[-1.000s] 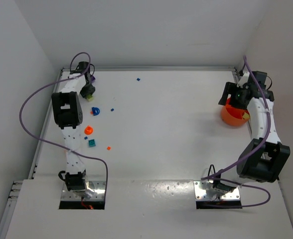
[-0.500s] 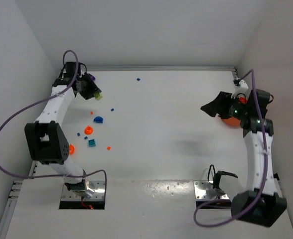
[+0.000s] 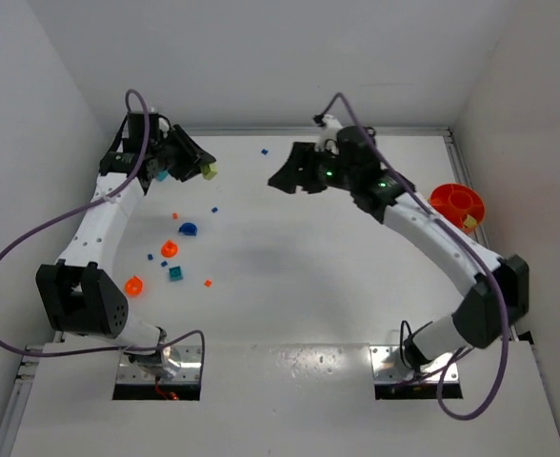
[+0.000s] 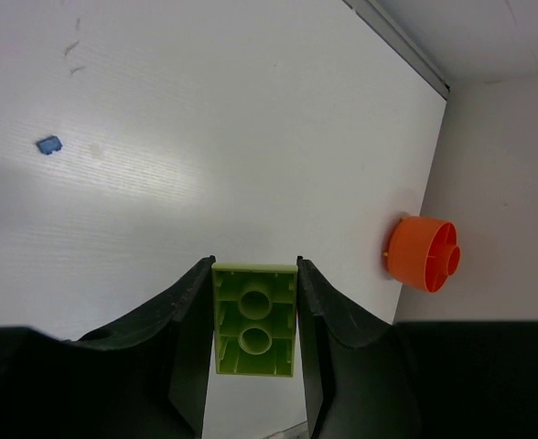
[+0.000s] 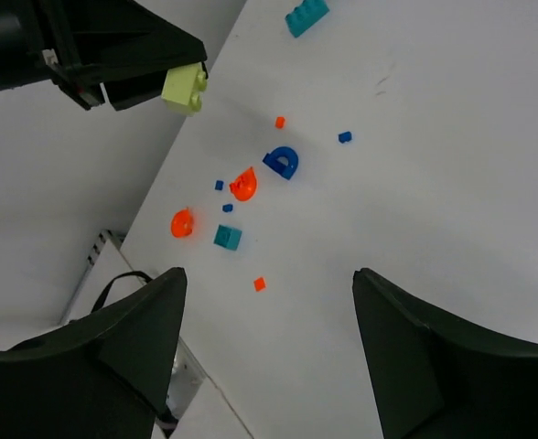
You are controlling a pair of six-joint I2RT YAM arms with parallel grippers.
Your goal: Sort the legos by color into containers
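Observation:
My left gripper (image 3: 196,164) is shut on a lime block (image 4: 255,320), hollow side toward its camera, held above the table's back left; the block also shows in the top view (image 3: 207,171) and the right wrist view (image 5: 185,91). My right gripper (image 3: 292,181) is open and empty above the back middle, its jaws wide apart (image 5: 269,274). Tiny legos lie at left: blue specks (image 3: 214,209) (image 3: 150,255) and an orange-red speck (image 3: 207,283) (image 5: 259,284). Another blue speck (image 3: 264,150) (image 4: 48,144) lies at the back. A blue round cup (image 3: 187,228), orange cups (image 3: 169,248) (image 3: 133,285) and a teal block (image 3: 176,273) stand among them.
A larger orange bowl (image 3: 456,205) stands at the far right, also in the left wrist view (image 4: 425,253). A teal piece (image 5: 306,16) lies near the back left wall. Walls close the table on the left, back and right.
My right arm has swung from over the orange bowl at the right to the back middle. My left gripper has carried the lime block rightward along the back.

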